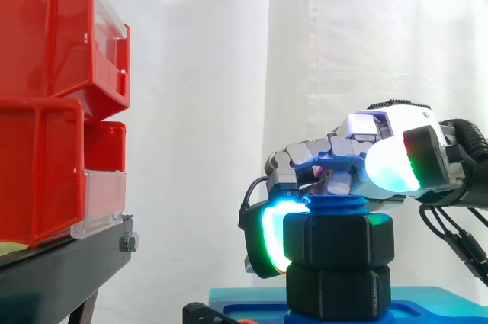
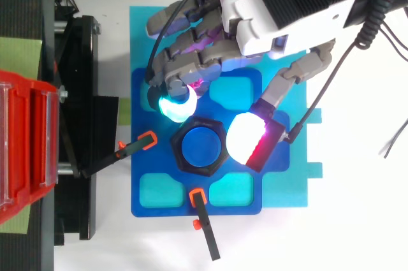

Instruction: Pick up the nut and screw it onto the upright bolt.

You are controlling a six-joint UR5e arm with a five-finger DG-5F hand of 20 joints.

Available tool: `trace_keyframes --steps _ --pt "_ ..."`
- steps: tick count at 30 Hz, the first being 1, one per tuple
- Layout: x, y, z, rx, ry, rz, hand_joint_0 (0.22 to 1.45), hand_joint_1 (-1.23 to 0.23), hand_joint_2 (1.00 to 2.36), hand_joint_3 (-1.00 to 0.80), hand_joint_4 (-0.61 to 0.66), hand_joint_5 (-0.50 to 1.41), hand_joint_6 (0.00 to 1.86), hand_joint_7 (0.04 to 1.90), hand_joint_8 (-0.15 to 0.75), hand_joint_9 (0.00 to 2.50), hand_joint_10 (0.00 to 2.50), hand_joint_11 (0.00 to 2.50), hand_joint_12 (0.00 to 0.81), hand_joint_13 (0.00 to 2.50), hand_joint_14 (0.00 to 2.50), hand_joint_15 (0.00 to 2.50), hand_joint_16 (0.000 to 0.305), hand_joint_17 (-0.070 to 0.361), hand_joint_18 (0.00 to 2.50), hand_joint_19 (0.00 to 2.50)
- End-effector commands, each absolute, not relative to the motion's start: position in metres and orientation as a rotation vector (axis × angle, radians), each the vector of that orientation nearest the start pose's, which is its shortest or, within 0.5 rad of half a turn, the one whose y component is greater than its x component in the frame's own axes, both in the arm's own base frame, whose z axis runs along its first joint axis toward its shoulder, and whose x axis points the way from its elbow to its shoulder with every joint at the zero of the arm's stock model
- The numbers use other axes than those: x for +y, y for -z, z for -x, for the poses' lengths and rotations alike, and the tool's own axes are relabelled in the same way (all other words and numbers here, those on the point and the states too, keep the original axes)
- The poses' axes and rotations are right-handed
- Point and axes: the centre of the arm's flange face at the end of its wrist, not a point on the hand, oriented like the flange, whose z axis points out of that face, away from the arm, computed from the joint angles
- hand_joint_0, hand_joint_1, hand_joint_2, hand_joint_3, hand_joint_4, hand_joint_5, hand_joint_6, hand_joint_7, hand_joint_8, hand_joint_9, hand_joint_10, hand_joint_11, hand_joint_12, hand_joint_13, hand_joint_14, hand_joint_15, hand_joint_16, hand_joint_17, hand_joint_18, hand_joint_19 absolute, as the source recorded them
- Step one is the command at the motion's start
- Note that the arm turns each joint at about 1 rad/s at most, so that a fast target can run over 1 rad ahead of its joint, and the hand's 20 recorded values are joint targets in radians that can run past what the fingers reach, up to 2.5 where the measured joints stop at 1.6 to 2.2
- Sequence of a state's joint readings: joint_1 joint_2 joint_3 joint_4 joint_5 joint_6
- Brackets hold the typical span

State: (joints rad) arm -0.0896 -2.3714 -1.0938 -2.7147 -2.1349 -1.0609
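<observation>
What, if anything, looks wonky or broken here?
Nothing stands out. The black nut sits level on the upright blue bolt, the hand is right at it, and the blue base lies flat.

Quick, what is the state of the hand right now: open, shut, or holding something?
The hand: shut on the black nut, which it pinches from two sides while the nut sits on the blue bolt.
</observation>
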Motion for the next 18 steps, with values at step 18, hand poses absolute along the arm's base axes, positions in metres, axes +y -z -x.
trace_keyframes --steps 18 --pt "-0.1469 -0.2441 -0.7606 1.531 -0.755 0.018 0.50 -0.25 1.00 -0.50 0.11 0.03 0.50 1.35 0.228 1.09 0.00 0.00 0.188 0.68 0.00 0.00 0.015 0.034 0.31 0.00"
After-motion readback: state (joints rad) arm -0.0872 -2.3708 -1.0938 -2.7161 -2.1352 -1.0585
